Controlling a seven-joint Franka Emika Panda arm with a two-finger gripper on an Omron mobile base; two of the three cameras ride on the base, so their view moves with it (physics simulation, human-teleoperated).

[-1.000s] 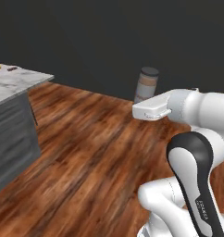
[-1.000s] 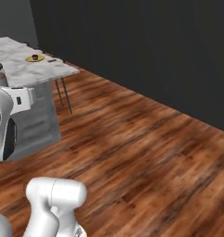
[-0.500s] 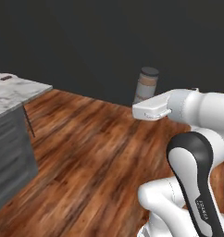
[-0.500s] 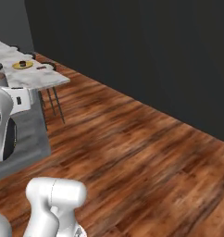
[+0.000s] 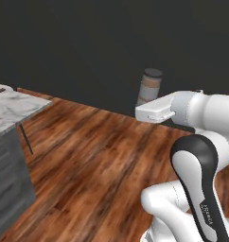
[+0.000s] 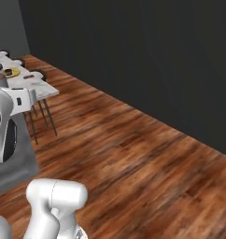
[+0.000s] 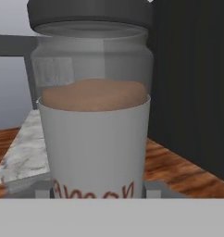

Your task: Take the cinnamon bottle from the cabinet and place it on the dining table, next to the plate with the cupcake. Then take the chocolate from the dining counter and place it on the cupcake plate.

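Observation:
The cinnamon bottle [image 5: 150, 88], dark grey cap over a pale body with brown bands, stands upright in my gripper [image 5: 147, 101], high above the wooden floor. Seen close in the hand view, the cinnamon bottle [image 7: 93, 115] has brown powder behind clear glass, and my gripper [image 7: 97, 189] is shut on its base. The white marble dining table [image 5: 14, 106] lies to the left. Towards its near end in the right base view, the dining table [image 6: 40, 87] carries the yellow plate [image 6: 11, 72] and a small brown bar, the chocolate [image 6: 28, 76]. The cupcake is too small to make out.
Dark wall panels [image 5: 88, 47] close off the back of the room. Wooden floor [image 6: 133, 154] stretches wide ahead and to the right. Black stools [image 6: 38, 73] stand along the table's far side, their thin legs [image 6: 42, 116] reaching the floor. A grey cabinet face [image 5: 7, 184] sits under the marble top.
The whole picture has shifted, so the base has moved: the marble table sits further left in both base views. The bottle stays in the gripper as before.

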